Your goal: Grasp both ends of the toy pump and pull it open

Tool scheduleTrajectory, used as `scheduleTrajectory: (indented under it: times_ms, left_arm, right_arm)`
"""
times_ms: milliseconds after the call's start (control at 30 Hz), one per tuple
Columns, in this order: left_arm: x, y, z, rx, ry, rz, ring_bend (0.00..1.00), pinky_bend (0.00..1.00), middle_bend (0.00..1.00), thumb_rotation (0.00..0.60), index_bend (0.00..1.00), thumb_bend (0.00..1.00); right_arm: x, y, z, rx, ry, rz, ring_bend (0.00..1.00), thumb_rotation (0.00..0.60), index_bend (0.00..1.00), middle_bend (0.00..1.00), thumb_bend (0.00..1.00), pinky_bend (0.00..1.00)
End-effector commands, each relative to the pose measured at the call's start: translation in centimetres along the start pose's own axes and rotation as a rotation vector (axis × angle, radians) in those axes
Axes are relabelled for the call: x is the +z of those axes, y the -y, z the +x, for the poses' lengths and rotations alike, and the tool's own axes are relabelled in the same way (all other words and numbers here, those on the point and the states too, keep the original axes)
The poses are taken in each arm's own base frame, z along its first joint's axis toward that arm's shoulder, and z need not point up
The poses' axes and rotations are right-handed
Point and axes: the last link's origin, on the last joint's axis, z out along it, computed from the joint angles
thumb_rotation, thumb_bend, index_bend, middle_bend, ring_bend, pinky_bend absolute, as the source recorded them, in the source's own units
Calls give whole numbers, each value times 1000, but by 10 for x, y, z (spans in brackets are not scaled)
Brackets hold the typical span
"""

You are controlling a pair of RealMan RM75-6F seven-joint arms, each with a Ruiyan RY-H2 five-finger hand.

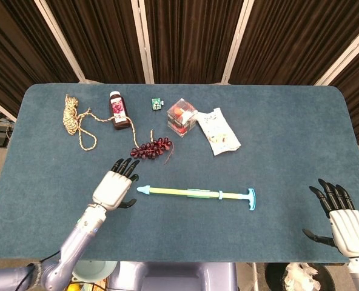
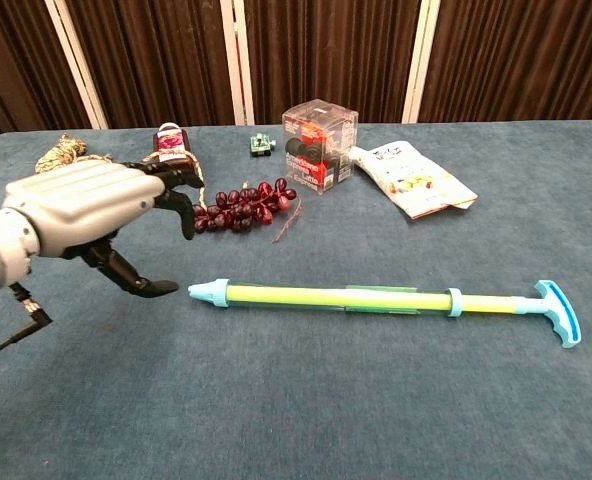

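Note:
The toy pump (image 1: 194,193) (image 2: 376,299) lies flat across the table's middle, its pale blue nozzle tip (image 2: 204,292) pointing left and its blue T-handle (image 2: 561,312) at the right. My left hand (image 1: 114,185) (image 2: 86,210) hovers just left of the nozzle tip, fingers spread, thumb low, holding nothing. My right hand (image 1: 346,221) stays open at the table's front right corner, far from the handle; the chest view does not show it.
Behind the pump lie a bunch of dark grapes (image 1: 151,148), a dark bottle (image 1: 119,111), a coiled rope (image 1: 73,118), a clear cube box (image 1: 182,116), a snack packet (image 1: 218,131) and a small green item (image 1: 157,104).

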Motion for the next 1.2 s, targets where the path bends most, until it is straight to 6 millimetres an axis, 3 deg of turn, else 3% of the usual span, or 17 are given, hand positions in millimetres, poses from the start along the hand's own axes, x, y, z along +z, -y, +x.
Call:
scheduleTrajectory:
  times_ms: [33, 533, 800, 1033, 1200]
  left_arm:
    - [12, -11, -4, 9, 2, 2, 0, 98, 42, 600, 353, 227]
    - [40, -49, -25, 53, 33, -3, 0, 98, 38, 600, 380, 227]
    - [50, -58, -32, 60, 41, 13, 0, 98, 37, 600, 386, 227]
    - [54, -63, -38, 67, 51, 23, 0, 98, 39, 600, 456, 228]
    - [54, -65, -40, 72, 54, 22, 0, 98, 47, 600, 502, 291]
  right_arm:
    - [0, 0, 0, 3, 2, -2, 0, 600, 123, 0, 134, 0]
    - [0, 0, 2, 21, 8, -6, 0, 600, 124, 0, 136, 0]
    - [0, 0, 3, 31, 8, -8, 0, 600, 125, 0, 138, 0]
    - [0, 0, 3, 37, 11, -5, 0, 600, 126, 0, 140, 0]
    - [0, 0, 3, 39, 10, -5, 0, 600, 125, 0, 141, 0]
